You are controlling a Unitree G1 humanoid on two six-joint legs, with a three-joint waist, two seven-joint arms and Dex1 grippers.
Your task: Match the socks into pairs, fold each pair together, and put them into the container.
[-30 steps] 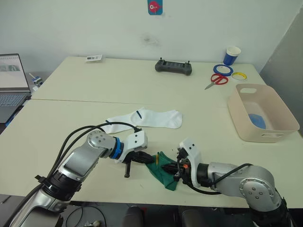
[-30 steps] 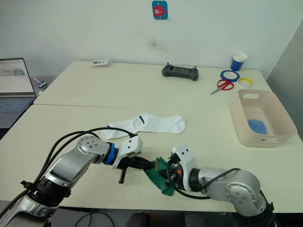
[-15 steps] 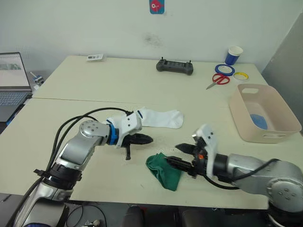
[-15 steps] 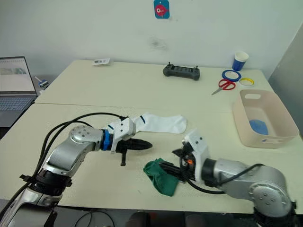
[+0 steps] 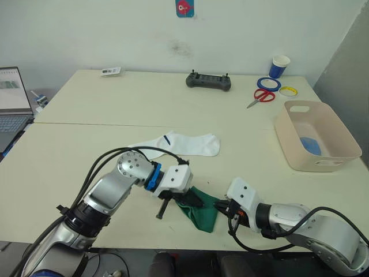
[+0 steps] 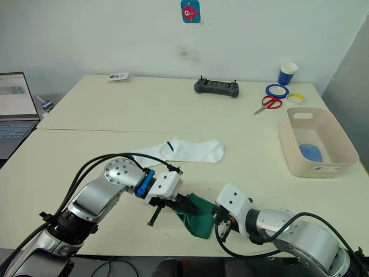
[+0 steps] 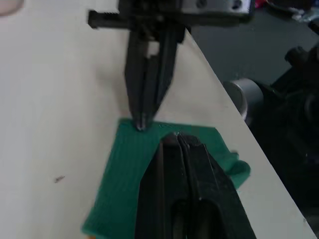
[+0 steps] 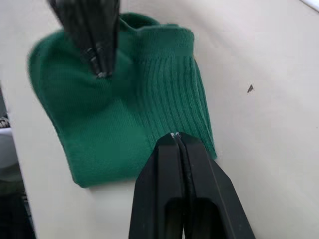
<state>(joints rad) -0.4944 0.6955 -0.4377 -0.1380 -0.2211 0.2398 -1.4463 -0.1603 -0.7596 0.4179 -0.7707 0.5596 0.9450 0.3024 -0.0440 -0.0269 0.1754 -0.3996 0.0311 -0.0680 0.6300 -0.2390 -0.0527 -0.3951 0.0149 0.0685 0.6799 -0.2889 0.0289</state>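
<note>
Left eye view: both arms low over the counter point(image 5: 86, 150), tips near the green pair point(image 5: 200, 209).
Left fingers point(image 7: 172, 144) and right fingers point(image 8: 174, 142) closed, the left above and the right at the ribbed folded fabric near the counter's front edge.

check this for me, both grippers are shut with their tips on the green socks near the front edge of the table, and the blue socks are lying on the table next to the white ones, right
Not quite. The blue socks lie inside the container, as the left eye view shows, not beside the white socks. The left gripper and right gripper are shut, but only the right tips are at the green socks, the left tips above them, near the table's front edge.
</note>
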